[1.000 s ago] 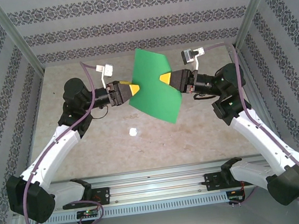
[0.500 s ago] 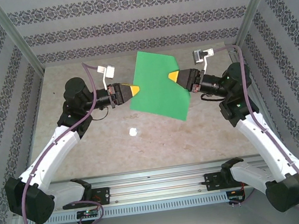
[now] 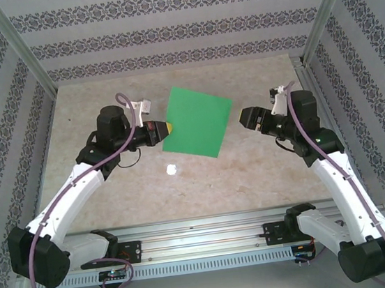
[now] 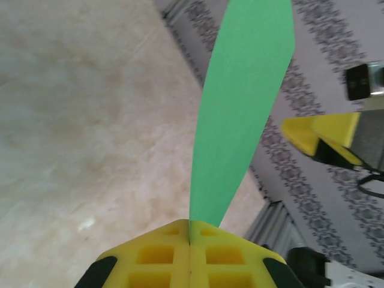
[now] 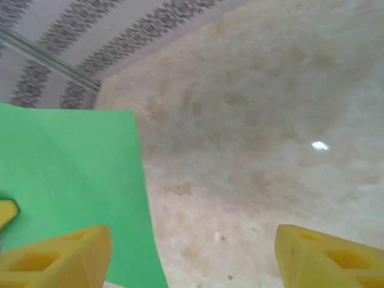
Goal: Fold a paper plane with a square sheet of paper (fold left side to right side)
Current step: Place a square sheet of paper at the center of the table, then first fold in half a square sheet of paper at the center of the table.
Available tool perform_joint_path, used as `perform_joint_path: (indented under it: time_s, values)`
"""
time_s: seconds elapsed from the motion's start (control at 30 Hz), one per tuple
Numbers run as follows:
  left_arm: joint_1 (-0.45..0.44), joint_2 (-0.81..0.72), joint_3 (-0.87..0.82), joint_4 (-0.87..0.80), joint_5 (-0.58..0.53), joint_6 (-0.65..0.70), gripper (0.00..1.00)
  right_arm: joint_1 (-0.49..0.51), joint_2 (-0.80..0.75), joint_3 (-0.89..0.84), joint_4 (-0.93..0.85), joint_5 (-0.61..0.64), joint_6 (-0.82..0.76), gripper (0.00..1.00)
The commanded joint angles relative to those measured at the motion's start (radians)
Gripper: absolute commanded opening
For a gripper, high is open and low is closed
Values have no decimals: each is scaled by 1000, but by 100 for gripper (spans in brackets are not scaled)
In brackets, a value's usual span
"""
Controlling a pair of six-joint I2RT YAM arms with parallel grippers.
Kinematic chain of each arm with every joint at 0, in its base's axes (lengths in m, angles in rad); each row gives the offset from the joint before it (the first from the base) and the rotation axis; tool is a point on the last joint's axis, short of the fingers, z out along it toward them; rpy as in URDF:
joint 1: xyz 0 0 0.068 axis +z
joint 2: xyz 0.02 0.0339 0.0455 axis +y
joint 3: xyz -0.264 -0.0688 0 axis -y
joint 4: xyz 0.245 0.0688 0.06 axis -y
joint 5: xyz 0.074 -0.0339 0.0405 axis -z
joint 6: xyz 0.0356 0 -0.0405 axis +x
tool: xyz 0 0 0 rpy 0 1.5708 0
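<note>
The square sheet of paper (image 3: pixel 197 121) is bright green, flat and unfolded, held up over the middle of the table. My left gripper (image 3: pixel 169 127) is shut on its left edge. In the left wrist view the sheet (image 4: pixel 240 108) rises edge-on out of the closed yellow fingertips of the left gripper (image 4: pixel 189 223). My right gripper (image 3: pixel 243 118) stands open a short way off the sheet's right edge, touching nothing. In the right wrist view the sheet (image 5: pixel 66 168) lies to the left, while the right gripper (image 5: pixel 192 258) has bare table between its spread fingers.
A small white shiny spot (image 3: pixel 171 168) lies on the beige table below the sheet, also the white spot (image 5: pixel 320 146) in the right wrist view. Patterned walls and metal posts (image 3: pixel 23 56) enclose the table. A metal rail (image 3: pixel 203 230) runs along the near edge.
The left gripper has shut on the sheet's left edge. The right gripper has opened, let go of the right edge and drawn back to the right. The sheet now hangs flatter and lower.
</note>
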Motion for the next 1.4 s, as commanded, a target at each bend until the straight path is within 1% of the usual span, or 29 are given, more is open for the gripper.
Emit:
perform_joint_path:
  time_s: [0.0, 0.17, 0.27, 0.33, 0.43, 0.53, 0.57, 0.63, 0.73, 0.8, 0.83, 0.9, 1.07, 1.23, 1.37]
  values:
    - [-10, 74, -68, -146, -152, 84, 0, -5, 2, -75, -94, 122, -101, 72]
    - [-21, 177, -77, -270, -367, 128, 0, -4, 7, -185, -31, 100, -62, 71]
    - [-36, 226, -48, -320, -443, 155, 0, -2, 19, -244, 36, 60, -17, 70]
    - [-59, 266, -19, -359, -503, 171, 0, 0, 32, -286, 96, 28, 27, 67]
    - [-98, 336, 30, -415, -587, 176, 0, 15, 59, -353, 222, -15, 125, 62]
    - [-143, 368, 68, -448, -645, 170, 0, 48, 85, -391, 348, -14, 237, 60]
    - [-156, 373, 79, -453, -655, 171, 0, 57, 92, -401, 386, -16, 272, 59]
    - [-179, 378, 104, -467, -667, 172, 0, 81, 124, -439, 559, -27, 399, 59]
    - [-205, 367, 124, -455, -655, 180, 0, 108, 196, -458, 760, -43, 539, 59]
    - [-216, 355, 126, -438, -630, 183, 0, 127, 268, -430, 834, -66, 604, 58]
    - [-220, 349, 125, -428, -618, 187, 0, 138, 318, -404, 868, -86, 624, 57]
    - [-225, 341, 128, -417, -599, 196, 0, 169, 398, -349, 913, -117, 656, 56]
    - [-239, 364, 146, -432, -606, 213, 0, 247, 582, -207, 958, -142, 724, 52]
    - [-255, 382, 149, -419, -603, 213, 0, 312, 732, -57, 892, -140, 720, 49]
    - [-266, 390, 156, -412, -599, 215, 0, 339, 832, 24, 871, -152, 723, 46]
